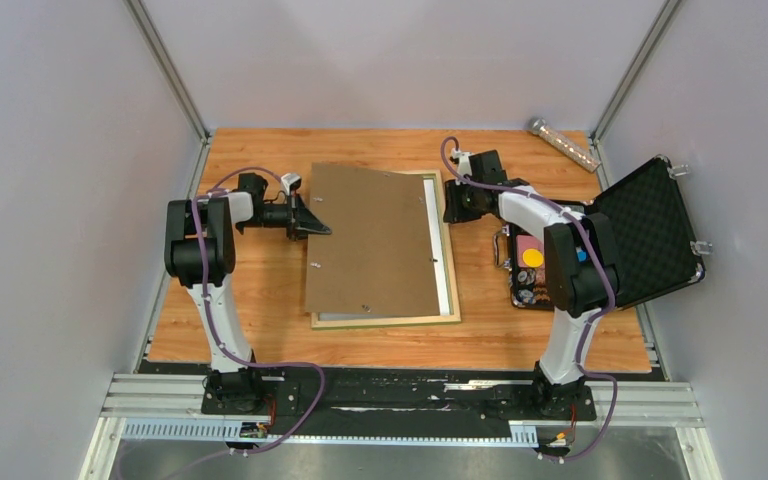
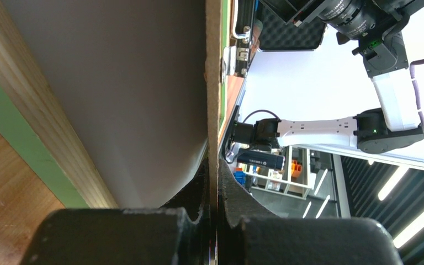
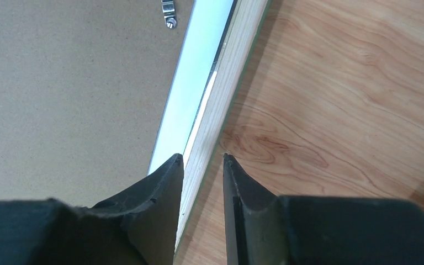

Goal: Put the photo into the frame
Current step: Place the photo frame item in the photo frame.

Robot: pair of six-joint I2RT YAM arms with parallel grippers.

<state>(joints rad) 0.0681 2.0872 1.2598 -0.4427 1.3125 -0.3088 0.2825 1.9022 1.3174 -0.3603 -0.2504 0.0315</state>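
The frame (image 1: 390, 321) lies back up mid-table, its pale wood rails showing. A brown backing board (image 1: 375, 240) rests askew over it. Along the right rail a white strip (image 1: 444, 275) shows, apparently the photo's plain back. My left gripper (image 1: 318, 228) is shut on the board's left edge; in the left wrist view the jaws (image 2: 213, 165) pinch the thin board (image 2: 213, 83), with the white sheet (image 2: 127, 83) and the rail (image 2: 33, 110) beside it. My right gripper (image 1: 457, 205) is at the frame's far right corner. Its jaws (image 3: 203, 157) stand open astride the rail (image 3: 229, 83), beside the white strip (image 3: 199, 66).
An open black foam-lined case (image 1: 650, 230) stands at the right, with small coloured items in its lower half (image 1: 530, 265). A clear tube (image 1: 563, 144) lies at the back right corner. A small metal clip (image 3: 168, 12) sits on the board. Grey walls enclose the table.
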